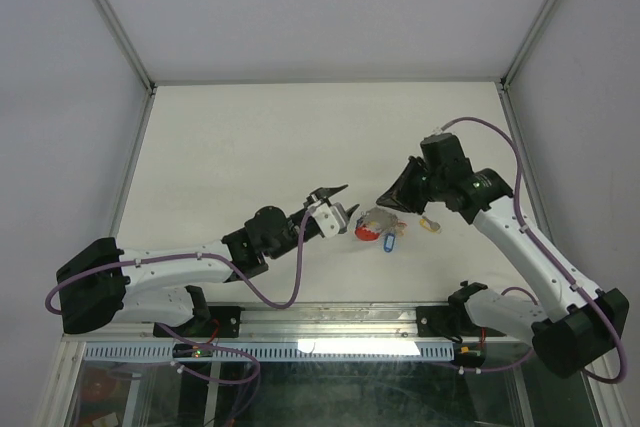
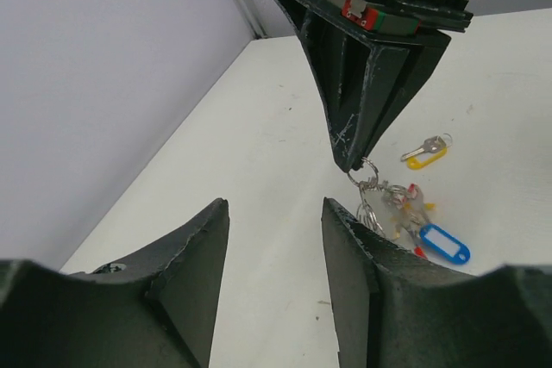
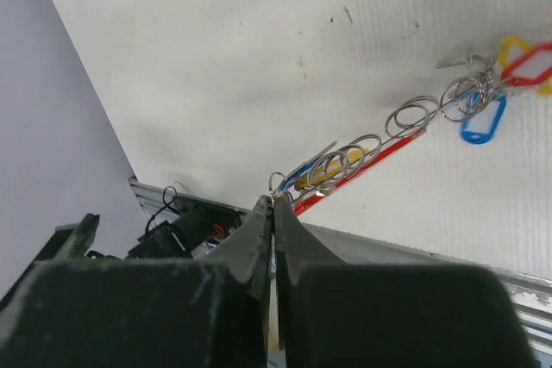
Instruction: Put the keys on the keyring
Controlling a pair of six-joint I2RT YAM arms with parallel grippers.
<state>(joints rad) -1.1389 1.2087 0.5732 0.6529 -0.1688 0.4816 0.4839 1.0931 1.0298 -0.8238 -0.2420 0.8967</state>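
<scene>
My right gripper is shut on a small silver split ring at the top of a bunch of rings, keys and tags. The bunch hangs from its fingertips above the table. The red keyring sits at the bottom of the bunch, with a blue tag beside it. The blue tag also shows in the left wrist view. A key with a yellow tag lies apart on the table, also in the left wrist view. My left gripper is open and empty, just left of the bunch.
The table's front rail runs close below the bunch. The side walls stand left and right of the white table top.
</scene>
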